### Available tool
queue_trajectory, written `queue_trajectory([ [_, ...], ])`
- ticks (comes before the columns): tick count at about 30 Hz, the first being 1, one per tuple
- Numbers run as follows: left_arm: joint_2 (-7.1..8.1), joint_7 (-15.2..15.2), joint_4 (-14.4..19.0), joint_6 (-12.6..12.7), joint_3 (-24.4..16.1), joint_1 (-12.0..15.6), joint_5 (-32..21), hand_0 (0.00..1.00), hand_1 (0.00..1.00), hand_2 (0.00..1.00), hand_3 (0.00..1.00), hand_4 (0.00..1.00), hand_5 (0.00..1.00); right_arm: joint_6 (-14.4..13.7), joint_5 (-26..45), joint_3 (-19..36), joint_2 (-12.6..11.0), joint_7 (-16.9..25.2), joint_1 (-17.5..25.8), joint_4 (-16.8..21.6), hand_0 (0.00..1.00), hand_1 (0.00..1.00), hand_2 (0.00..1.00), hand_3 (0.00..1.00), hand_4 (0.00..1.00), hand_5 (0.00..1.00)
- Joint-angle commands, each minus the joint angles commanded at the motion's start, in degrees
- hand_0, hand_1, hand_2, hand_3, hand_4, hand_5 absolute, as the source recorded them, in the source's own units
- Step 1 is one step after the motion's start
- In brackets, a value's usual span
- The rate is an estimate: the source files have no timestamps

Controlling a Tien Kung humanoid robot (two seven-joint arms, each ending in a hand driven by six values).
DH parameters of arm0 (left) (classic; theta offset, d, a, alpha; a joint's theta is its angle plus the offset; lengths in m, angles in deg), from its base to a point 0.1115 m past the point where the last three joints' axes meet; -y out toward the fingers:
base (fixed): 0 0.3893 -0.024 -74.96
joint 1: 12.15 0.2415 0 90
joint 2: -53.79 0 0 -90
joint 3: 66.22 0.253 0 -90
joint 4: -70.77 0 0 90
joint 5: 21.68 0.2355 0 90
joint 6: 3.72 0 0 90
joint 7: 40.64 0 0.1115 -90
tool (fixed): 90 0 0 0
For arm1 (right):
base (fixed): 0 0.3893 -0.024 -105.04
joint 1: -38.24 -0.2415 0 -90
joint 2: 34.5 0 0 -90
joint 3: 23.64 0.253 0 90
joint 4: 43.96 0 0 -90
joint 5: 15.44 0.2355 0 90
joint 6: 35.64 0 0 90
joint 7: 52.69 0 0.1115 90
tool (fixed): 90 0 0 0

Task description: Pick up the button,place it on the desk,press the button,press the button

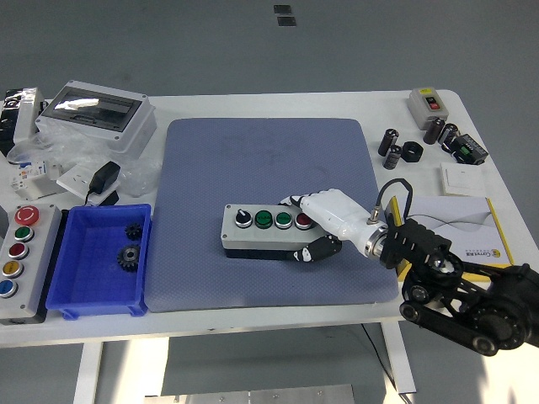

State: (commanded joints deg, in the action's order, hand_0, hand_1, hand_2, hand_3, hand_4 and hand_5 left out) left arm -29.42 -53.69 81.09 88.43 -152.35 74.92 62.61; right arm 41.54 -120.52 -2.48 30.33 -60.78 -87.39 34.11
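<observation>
A grey button box (265,230) with a black knob, two green buttons and a red button lies flat on the blue-grey mat (269,168), near its front. My right hand (318,220) comes in from the lower right and is shut on the box's right end, white fingers over the top by the red button, black thumb (308,252) against the front face. The left arm does not show.
A blue bin (99,261) with gears sits at the left, a second button box (17,261) on its left. A clear-lid enclosure (97,114) stands far left. Capacitors (402,147), a small switch box (427,103) and a yellow-white carton (459,231) lie at the right.
</observation>
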Motion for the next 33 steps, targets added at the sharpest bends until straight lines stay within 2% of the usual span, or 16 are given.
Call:
queue_trajectory([
  [1, 0.02, 0.0, 0.0, 0.0, 0.0, 0.0, 0.0, 0.625, 0.587, 0.527, 0.584, 0.637, 0.135, 0.0, 0.3, 0.0, 0.0, 0.0, 0.0, 0.0, 0.773, 0.743, 0.744, 0.711, 0.46, 0.002],
  [2, 0.03, 0.0, 0.0, 0.0, 0.0, 0.0, 0.0, 0.627, 0.587, 0.527, 0.584, 0.637, 0.135, 0.1, 0.7, -0.1, -0.1, 0.0, -0.1, -0.1, 0.848, 0.802, 0.81, 0.834, 0.519, 0.002],
  [7, 0.16, 0.1, 0.0, 0.1, 0.0, -0.1, -0.3, 0.627, 0.587, 0.527, 0.584, 0.637, 0.135, 0.3, 3.2, -0.2, -0.2, 0.3, -0.4, -0.5, 0.848, 0.802, 0.81, 0.834, 0.519, 0.002],
  [8, 0.18, 0.1, 0.0, 0.1, 0.0, -0.1, -0.3, 0.627, 0.586, 0.527, 0.585, 0.635, 0.135, 0.4, 3.6, -0.3, -0.3, 0.3, -0.5, -0.5, 0.869, 0.824, 0.835, 0.876, 0.571, 0.002],
  [13, 0.27, 0.1, 0.0, 0.0, 0.0, -0.1, -0.2, 0.627, 0.586, 0.527, 0.585, 0.635, 0.135, 1.0, 6.5, -0.6, -0.5, 0.5, -0.7, -0.3, 0.869, 0.824, 0.835, 0.876, 0.571, 0.002],
  [14, 0.28, 0.0, 0.0, 0.0, -0.1, -0.1, -0.2, 0.627, 0.586, 0.526, 0.583, 0.631, 0.135, 1.2, 7.5, -0.5, -0.6, 0.6, -0.7, -0.2, 0.875, 0.835, 0.846, 0.897, 0.612, 0.021],
  [18, 0.28, -0.1, 0.0, 0.0, -0.1, -0.1, -0.1, 0.627, 0.586, 0.526, 0.583, 0.631, 0.135, 2.2, 10.9, 0.1, -1.0, 0.9, -0.5, 0.3, 0.875, 0.835, 0.846, 0.897, 0.612, 0.021],
  [19, 0.29, -0.1, 0.0, 0.0, -0.2, 0.0, 0.0, 0.627, 0.586, 0.526, 0.583, 0.629, 0.133, 2.5, 11.9, 0.4, -1.1, 1.0, -0.5, 0.5, 0.886, 0.863, 0.835, 0.904, 0.645, 0.052],
  [30, 0.2, -0.2, 0.0, -0.1, -0.1, 0.1, 0.2, 0.626, 0.586, 0.524, 0.581, 0.626, 0.133, 3.7, 15.8, 2.1, -2.2, 2.0, 0.1, 2.1, 0.901, 0.896, 0.854, 0.917, 0.635, 0.049],
  [31, 0.2, -0.2, 0.0, -0.1, -0.1, 0.1, 0.2, 0.626, 0.585, 0.524, 0.581, 0.625, 0.134, 3.7, 16.2, 2.3, -2.3, 2.0, 0.1, 2.2, 0.916, 0.91, 0.885, 0.951, 0.669, 0.058],
  [33, 0.2, -0.2, 0.0, -0.2, -0.1, 0.0, 0.2, 0.626, 0.585, 0.524, 0.581, 0.625, 0.134, 3.8, 16.6, 2.4, -2.4, 2.0, 0.1, 2.2, 0.916, 0.91, 0.885, 0.951, 0.669, 0.058],
])
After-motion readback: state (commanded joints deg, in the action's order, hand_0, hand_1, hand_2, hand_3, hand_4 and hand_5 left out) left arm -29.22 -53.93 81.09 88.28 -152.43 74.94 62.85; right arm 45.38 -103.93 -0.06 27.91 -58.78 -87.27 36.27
